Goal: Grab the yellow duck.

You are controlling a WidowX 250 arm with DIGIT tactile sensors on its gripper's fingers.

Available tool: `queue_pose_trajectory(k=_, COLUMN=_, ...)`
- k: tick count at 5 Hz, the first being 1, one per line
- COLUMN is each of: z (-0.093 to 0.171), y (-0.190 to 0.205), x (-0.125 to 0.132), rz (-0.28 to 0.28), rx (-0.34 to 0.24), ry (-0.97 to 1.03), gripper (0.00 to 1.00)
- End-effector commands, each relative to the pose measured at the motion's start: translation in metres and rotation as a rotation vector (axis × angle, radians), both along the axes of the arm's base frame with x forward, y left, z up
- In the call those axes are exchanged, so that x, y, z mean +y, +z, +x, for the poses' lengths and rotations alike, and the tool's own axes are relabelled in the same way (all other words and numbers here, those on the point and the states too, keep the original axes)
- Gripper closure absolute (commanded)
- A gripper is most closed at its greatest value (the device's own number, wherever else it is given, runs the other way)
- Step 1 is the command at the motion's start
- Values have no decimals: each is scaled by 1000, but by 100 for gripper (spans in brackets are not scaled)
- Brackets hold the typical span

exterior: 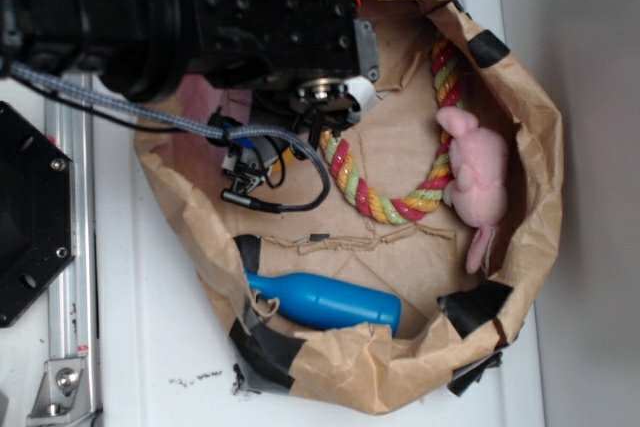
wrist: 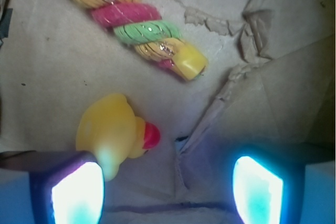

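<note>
Gripper jaws stand spread in the wrist view, pinching nothing, above the floor of the brown paper bag. Blue bottle lies along the bag's near wall. Multicoloured rope ends beyond the fingers. Pink plush toy rests at the right. Yellow duck sits just beside the left finger, beak pointing right.

Yellow duck with red beak. Rope twisted in green, orange-yellow and pink-red bands. Pink plush toy. Blue bottle. Brown paper bag patched with black tape. Black robot arm.
</note>
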State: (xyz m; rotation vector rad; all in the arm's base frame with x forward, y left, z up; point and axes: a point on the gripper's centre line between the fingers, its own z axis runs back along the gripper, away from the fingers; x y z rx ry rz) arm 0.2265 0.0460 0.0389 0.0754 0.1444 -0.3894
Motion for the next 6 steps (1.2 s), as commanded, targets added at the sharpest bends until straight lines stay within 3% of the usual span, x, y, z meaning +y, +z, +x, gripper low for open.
queue_pose_trajectory(k=1, z=7, y=16, x=10, rz=28, rx=-71, ry=43, gripper=0)
queue_pose_trajectory(k=3, z=18, y=-1, x=7, rz=-5, rx=-88, ry=47, gripper=0)
queue_pose_trajectory(k=5, z=1, y=-31, x=-31, rz=-17, rx=-24, ry=-6, gripper=0)
queue_pose_trajectory(k=6, z=-6, y=-33, x=-43, rz=-16, rx=-20, ry=-27, gripper=0)
